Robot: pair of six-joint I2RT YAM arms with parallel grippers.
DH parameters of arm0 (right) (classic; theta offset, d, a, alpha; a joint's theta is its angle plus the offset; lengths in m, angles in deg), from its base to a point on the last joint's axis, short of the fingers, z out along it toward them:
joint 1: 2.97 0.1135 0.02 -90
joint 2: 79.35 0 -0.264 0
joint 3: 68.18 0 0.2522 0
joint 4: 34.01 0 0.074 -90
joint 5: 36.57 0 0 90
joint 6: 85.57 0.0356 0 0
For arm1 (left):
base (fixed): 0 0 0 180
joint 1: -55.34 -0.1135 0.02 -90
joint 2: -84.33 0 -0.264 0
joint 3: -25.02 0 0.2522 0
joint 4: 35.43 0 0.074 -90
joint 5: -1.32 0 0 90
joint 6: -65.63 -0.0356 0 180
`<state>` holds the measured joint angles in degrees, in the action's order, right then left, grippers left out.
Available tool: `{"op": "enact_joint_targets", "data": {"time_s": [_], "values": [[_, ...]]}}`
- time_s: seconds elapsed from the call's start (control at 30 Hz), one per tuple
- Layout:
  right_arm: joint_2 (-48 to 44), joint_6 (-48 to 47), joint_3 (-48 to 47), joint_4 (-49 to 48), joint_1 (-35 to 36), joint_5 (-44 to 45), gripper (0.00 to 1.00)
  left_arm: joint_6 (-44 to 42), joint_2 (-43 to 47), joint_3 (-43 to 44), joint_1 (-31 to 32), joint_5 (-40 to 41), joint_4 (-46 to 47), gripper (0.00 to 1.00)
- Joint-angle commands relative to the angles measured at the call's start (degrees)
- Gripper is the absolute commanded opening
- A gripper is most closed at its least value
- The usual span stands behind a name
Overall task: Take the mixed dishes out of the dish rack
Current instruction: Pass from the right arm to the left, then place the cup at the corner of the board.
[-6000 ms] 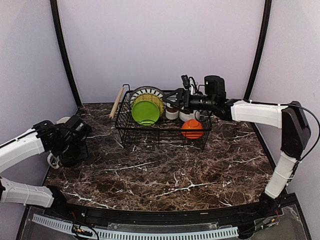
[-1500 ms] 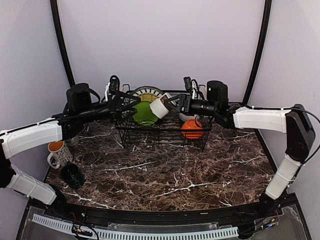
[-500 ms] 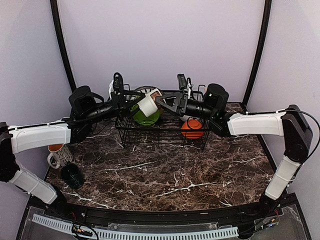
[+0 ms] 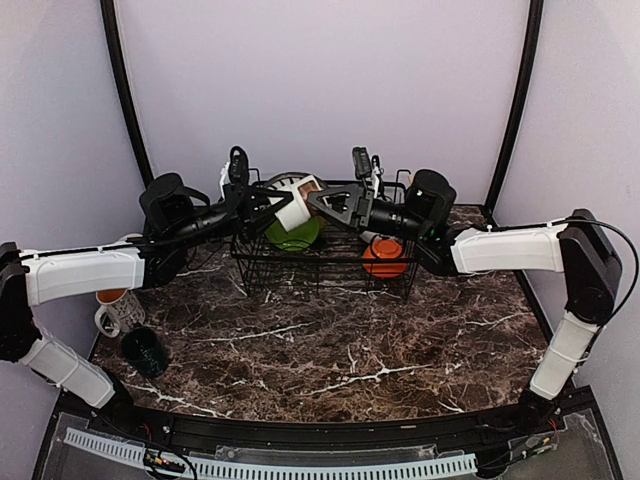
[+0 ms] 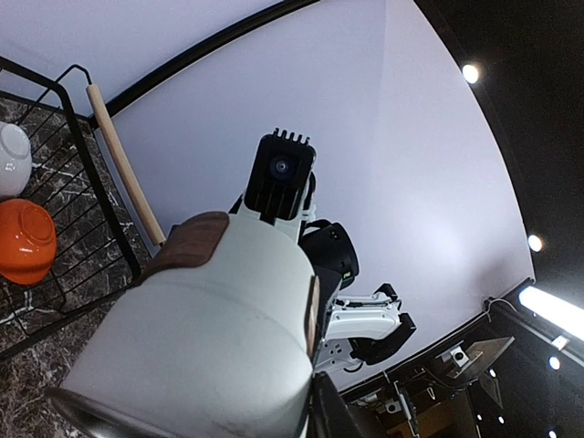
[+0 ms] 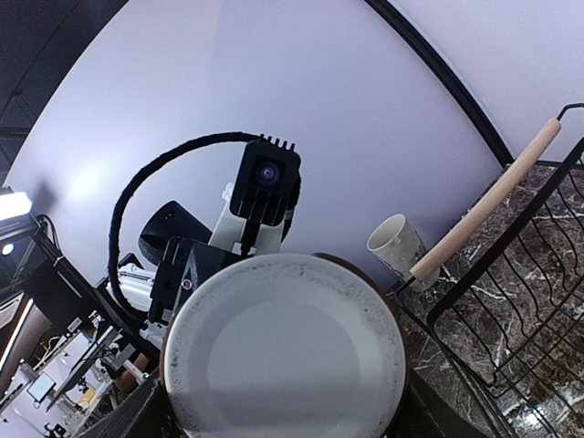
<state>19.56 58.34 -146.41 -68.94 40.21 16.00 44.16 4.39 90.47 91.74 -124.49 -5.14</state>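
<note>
Where the two arms meet above the left part of the dish rack [image 4: 300, 268], one white mug [image 4: 293, 208] hangs in the air, tipped on its side, with a brown edge at the end toward the right arm.

- Grippers, two. The right gripper [image 4: 322, 203] has its jaws set wide and clamped around the mug; in its wrist view the mug's round white end fills the space between the fingers. The left gripper [image 4: 268, 203] is at the mug's other end, against it. Whether it grips cannot be told.
- Dish rack, one: black wire, at the rear middle of the counter [image 4: 350, 340], with two wooden handles, one on each short side.
- Contents seen: one lime-green plate [image 4: 293, 236], upright at the left and partly hidden by the mug; one striped plate upright behind the green one; one orange bowl [image 4: 384, 257] toward the front right; one white dish [image 5: 13, 160] just beside that bowl, too cropped to name.
- Counter, left edge, two: one pale patterned mug [image 4: 114, 310], upright, and one dark green mug [image 4: 145, 351] nearer the front, close by but apart.
- Beyond the rack's left handle [image 6: 484, 205]: one pale cup [image 6: 399, 248], upright.
</note>
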Motion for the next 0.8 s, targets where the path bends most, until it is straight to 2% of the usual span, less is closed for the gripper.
{"op": "enact_joint_targets", "data": {"time_s": [0.0,0.1,0.27,0.37,0.5,0.53,0.63,0.73,0.77], "values": [[0.34,-0.83,0.22,-0.83,0.68,-0.25,0.41,-0.79,0.96,-0.12,0.34,-0.66,2.05,0.10],[-0.30,-1.64,0.71,0.43,0.61,0.35,0.55,-1.77,2.06,-0.28,0.34,-0.35,-0.32,0.02],[-2.36,-4.71,0.98,6.89,0.26,3.78,0.81,-5.50,4.77,-0.51,0.34,0.33,-5.81,0.01],[-3.95,-6.64,1.61,9.80,-0.30,5.27,0.98,-11.02,7.25,-0.16,0.34,1.25,-15.17,0.01],[-5.80,-9.79,2.25,13.36,-1.13,6.58,0.99,-20.29,12.77,0.96,0.24,6.36,-31.46,0.01],[-6.27,-10.75,2.32,14.53,-1.33,7.20,0.99,-22.13,14.77,1.31,0.24,7.55,-38.36,0.01],[-7.57,-14.04,2.33,18.71,-1.60,9.23,0.99,-30.20,18.38,3.68,0.18,14.57,-52.74,0.01],[-8.40,-17.29,1.41,22.73,-1.91,11.06,0.99,-34.17,22.36,5.29,0.24,20.38,-68.73,0.01],[-8.53,-18.52,0.80,24.47,-2.02,11.64,0.99,-35.27,23.93,5.76,0.25,23.34,-71.55,0.01]]}}
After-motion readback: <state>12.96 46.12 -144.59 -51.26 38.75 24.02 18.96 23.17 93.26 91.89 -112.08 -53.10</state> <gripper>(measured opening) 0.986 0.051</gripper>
